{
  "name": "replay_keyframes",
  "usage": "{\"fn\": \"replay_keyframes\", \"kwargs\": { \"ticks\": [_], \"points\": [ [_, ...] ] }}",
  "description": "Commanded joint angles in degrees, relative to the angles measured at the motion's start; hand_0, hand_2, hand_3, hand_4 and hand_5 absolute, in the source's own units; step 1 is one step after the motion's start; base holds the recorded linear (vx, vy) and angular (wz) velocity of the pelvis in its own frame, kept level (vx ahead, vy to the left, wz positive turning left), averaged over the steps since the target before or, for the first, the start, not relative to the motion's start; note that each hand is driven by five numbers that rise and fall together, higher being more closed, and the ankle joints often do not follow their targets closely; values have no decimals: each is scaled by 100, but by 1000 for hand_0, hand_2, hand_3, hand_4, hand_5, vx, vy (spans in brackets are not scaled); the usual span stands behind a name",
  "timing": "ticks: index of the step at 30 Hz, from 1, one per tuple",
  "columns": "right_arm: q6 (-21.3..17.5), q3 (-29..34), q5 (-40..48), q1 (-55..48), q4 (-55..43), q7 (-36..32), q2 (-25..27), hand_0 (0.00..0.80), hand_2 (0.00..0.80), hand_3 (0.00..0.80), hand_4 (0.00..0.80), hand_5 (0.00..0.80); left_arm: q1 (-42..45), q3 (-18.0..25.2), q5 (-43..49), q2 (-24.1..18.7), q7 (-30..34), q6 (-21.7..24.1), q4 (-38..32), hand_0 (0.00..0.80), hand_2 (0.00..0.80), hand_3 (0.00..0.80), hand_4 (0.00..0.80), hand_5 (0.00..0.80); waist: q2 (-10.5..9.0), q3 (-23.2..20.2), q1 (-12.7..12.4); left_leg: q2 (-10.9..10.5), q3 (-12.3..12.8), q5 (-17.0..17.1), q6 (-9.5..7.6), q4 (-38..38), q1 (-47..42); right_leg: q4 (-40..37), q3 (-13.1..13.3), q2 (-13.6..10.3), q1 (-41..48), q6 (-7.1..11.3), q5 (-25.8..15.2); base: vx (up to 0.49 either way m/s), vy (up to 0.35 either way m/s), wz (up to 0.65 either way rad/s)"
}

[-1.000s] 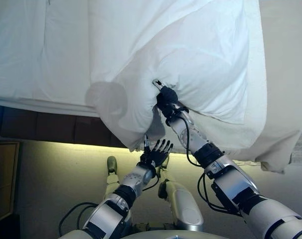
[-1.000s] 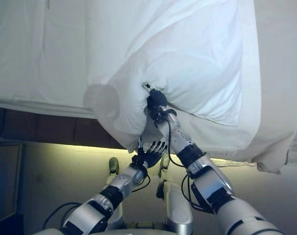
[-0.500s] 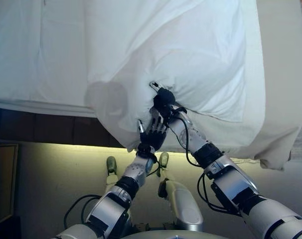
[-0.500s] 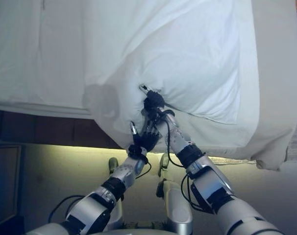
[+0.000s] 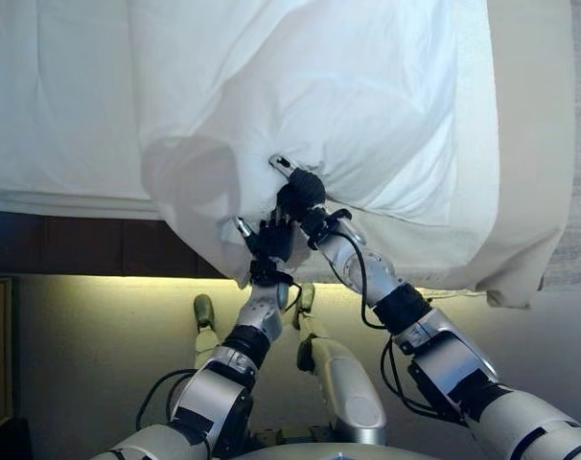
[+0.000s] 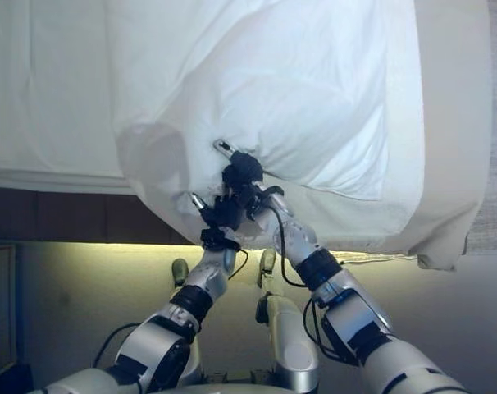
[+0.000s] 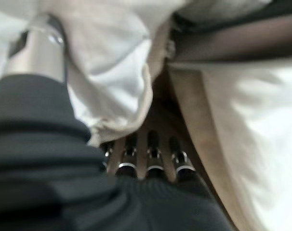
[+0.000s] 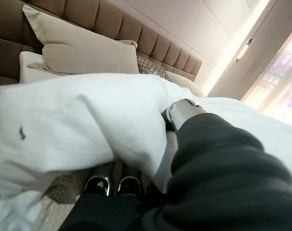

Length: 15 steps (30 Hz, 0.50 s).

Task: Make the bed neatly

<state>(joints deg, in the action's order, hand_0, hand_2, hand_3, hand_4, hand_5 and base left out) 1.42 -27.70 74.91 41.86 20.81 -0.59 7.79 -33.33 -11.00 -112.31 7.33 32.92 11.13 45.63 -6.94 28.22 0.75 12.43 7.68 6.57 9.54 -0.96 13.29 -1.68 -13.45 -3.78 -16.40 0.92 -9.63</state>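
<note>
Right hand (image 5: 300, 193) pinches the soft, puffy white duvet (image 5: 338, 105); left hand (image 5: 268, 237) reaches for its crumpled edge.

Right hand (image 5: 298, 192) fisted, arm extended; left hand (image 5: 268, 240) raised just beside it.

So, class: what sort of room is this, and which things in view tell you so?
Most likely a hotel bedroom: a bed with a white duvet, a padded headboard and pillows against it.

My left hand (image 7: 49, 159) showed blurred; daylight flared beyond my right hand (image 8: 218, 168); shadow darkened the duvet (image 5: 190, 182) beside it.
</note>
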Motion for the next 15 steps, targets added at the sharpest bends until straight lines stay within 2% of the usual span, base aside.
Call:
{"fn": "replay_keyframes", "kwargs": {
  "ticks": [1, 5, 6, 7, 15],
  "points": [
    [-83, -127, -143, 20, -1252, -606, -511, 800, 800, 800, 800, 800, -519, 86, -69, 34, 258, 282, -563, 0, 0, 0, 0, 0, -358, -86, -121, 250, -25, 337, -63, -50, 229, 799, -104, -396, -189, 502, 406, -11, -26, 8],
    [-159, -50, -163, -162, -1327, -611, -393, 800, 800, 800, 800, 800, -422, 273, -69, -64, 183, 456, -657, 0, 0, 0, 0, 0, -412, -101, -164, 251, -71, 314, -74, -30, 246, 788, -157, -410, -151, 523, 412, -4, -29, 5],
    [-142, -18, -201, -217, -1358, -564, -336, 631, 631, 631, 631, 631, -384, 321, -69, -122, 192, 478, -686, 0, 0, 0, 0, 0, -429, -112, -175, 257, -80, 305, -74, -22, 241, 779, -171, -412, -129, 527, 414, 20, -31, 7],
    [-108, 23, -207, -263, -1379, -481, -286, 0, 0, 0, 0, 0, -362, 370, -69, -180, 185, 486, -698, 0, 0, 0, 0, 0, -444, -122, -182, 260, -85, 295, -74, -18, 231, 768, -182, -410, -105, 529, 415, 24, -36, 9],
    [90, 326, -137, -712, -1602, -565, 180, 0, 0, 0, 0, 0, -183, 826, -69, -716, 9, 481, -773, 0, 0, 0, 0, 0, -556, -217, -261, 248, -164, 226, -87, -50, 89, 675, -235, -377, 167, 540, 477, 17, -29, 8]
  ]
}}
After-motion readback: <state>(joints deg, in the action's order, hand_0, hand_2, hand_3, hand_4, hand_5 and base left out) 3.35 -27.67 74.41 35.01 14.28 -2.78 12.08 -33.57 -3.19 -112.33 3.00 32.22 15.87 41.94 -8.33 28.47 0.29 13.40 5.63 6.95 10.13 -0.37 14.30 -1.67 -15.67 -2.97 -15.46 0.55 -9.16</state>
